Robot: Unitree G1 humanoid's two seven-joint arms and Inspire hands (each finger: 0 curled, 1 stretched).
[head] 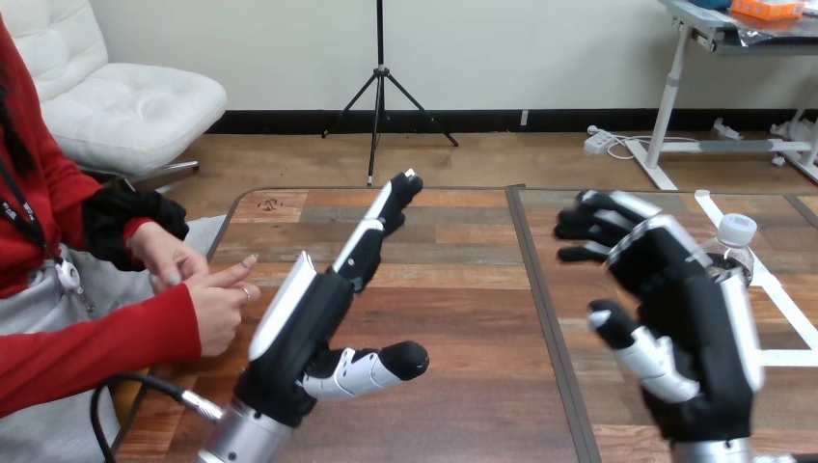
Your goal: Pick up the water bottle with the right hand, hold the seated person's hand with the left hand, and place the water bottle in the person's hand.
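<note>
A clear water bottle (736, 243) with a white cap stands upright at the table's right side, mostly hidden behind my right hand (687, 318). That hand is raised just left of the bottle, fingers loosely bent toward the left, holding nothing. My left hand (318, 309) is lifted over the table's left half with fingers straight and thumb spread, empty. The person's hands (203, 285) rest together at the table's left edge, a short way left of my left hand and apart from it.
The wooden table (463, 289) has a dark seam running down its middle and white tape lines (772, 289) at the right. A black cable (135, 386) loops near the left front corner.
</note>
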